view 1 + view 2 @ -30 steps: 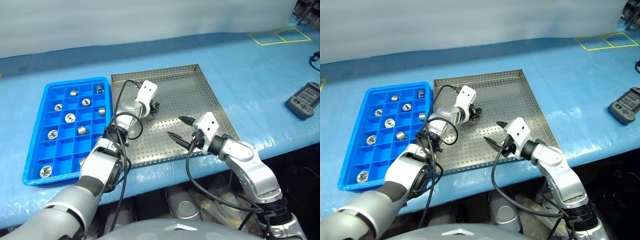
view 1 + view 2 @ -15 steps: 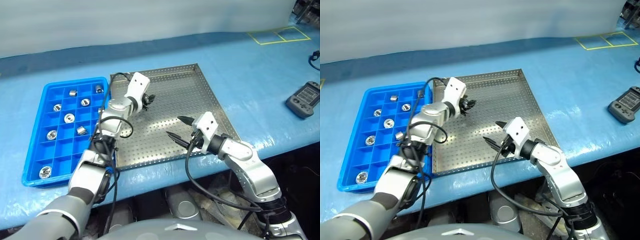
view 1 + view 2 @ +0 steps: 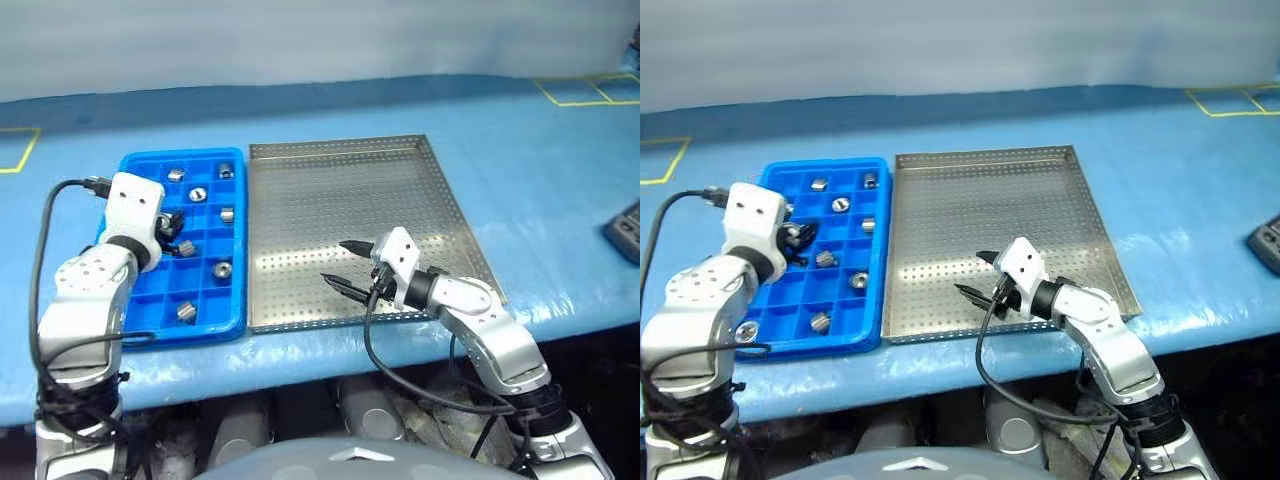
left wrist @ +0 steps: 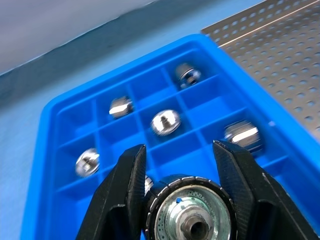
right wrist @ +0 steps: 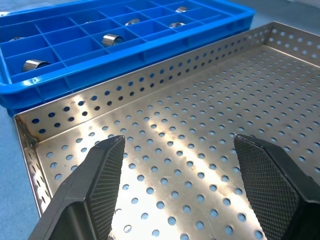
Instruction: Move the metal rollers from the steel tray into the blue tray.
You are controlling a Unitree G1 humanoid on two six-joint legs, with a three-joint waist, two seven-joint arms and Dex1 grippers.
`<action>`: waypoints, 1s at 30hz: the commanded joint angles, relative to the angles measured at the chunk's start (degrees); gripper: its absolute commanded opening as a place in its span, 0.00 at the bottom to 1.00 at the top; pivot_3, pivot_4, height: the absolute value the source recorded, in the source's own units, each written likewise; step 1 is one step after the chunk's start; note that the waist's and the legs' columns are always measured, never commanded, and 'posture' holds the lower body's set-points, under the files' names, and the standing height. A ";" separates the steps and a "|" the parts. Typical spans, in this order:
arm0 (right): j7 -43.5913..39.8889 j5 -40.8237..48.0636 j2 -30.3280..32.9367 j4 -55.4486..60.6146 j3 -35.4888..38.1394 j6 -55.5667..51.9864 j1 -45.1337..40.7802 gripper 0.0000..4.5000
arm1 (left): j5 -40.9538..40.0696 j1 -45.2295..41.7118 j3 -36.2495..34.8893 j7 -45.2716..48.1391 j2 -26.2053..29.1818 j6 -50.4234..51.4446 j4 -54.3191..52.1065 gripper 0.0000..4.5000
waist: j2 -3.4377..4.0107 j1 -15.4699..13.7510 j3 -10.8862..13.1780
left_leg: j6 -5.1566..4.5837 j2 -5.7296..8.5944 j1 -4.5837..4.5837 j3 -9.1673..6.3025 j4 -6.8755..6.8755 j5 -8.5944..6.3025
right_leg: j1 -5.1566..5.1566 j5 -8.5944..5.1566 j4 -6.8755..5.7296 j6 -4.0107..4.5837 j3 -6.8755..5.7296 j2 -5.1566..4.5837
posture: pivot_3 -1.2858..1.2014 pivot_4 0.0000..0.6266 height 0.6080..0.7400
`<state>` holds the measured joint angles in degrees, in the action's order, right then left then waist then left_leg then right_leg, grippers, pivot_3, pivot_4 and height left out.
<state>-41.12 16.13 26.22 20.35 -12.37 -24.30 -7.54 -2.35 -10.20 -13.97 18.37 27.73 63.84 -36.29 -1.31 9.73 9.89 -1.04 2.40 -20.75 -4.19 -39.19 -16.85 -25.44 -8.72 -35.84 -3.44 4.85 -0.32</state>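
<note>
Shiny ribbed roller (image 4: pixel 192 216) clamped btwn L fingers (image 4: pixel 122 197); R fingers (image 5: pixel 95 187) apart.

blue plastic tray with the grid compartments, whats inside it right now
Shiny metal rollers lie singly in several compartments of the blue plastic tray. The left gripper, shut on another roller, covers compartments beneath it.

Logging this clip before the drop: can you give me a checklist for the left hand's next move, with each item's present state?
1. Left hand shut on a roller: ok.
2. Hand over the blue tray: ok.
3. Cell right under the roller free: cannot tell.
4. Free cells left in the tray: ok.
5. Right hand open, over the steel tray, out of the way: ok.
6. Steel tray emptied of rollers: ok, none seen.
</note>
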 commanded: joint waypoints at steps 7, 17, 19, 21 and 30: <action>-2.70 0.58 -0.34 -0.46 -0.64 0.98 -3.04 0.81 | -0.89 4.57 -2.99 -3.05 -2.54 3.05 -8.67 0.44 | -0.01 -4.79 -0.01 | 0.04 0.00 0.00 -0.13 0.00 0.02 | 0.05 -0.04 0.01 0.11 -0.18 -0.08 | 0.49 0.24 1.00; -2.79 0.64 -0.32 0.15 -0.21 0.78 -2.62 0.81 | -0.40 5.69 0.87 -5.58 -4.20 -1.90 -0.59 0.44 | -0.02 -5.80 -0.02 | 0.08 0.00 0.01 -0.21 0.00 0.04 | 0.10 -0.08 -0.01 0.19 -0.31 -0.11 | 0.49 0.24 1.00; -2.74 0.67 -0.22 0.39 -0.09 0.70 -2.49 0.81 | -0.56 5.00 1.76 -5.62 -4.46 -3.35 1.17 0.44 | -0.02 -5.81 -0.02 | 0.08 0.00 0.00 -0.22 0.00 0.04 | 0.10 -0.08 -0.01 0.19 -0.32 -0.12 | 0.49 0.24 1.00; -2.68 0.66 -0.18 0.51 -0.02 0.70 -2.37 0.81 | -0.45 4.46 2.83 -5.53 -4.26 -4.63 2.54 0.58 | -0.02 -5.79 -0.02 | 0.08 0.00 -0.01 -0.22 0.01 0.04 | 0.09 -0.08 0.00 0.19 -0.32 -0.12 | 0.49 0.24 1.00; -2.20 0.66 0.08 1.14 0.41 0.59 -1.87 0.81 | -0.71 2.70 3.15 -6.63 -4.88 -6.31 3.02 0.99 | -0.02 -5.63 -0.02 | 0.08 -0.01 -0.01 -0.23 0.01 0.04 | 0.09 -0.09 -0.01 0.21 -0.33 -0.16 | 0.48 0.24 1.00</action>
<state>-43.51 16.13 26.27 18.85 -12.99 -24.26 -9.55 -2.89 -6.56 -9.71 12.17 22.89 59.19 -31.48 -1.32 4.10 9.87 -0.96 2.40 -20.76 -4.42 -39.17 -16.81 -25.35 -8.80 -35.85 -3.24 4.52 -0.48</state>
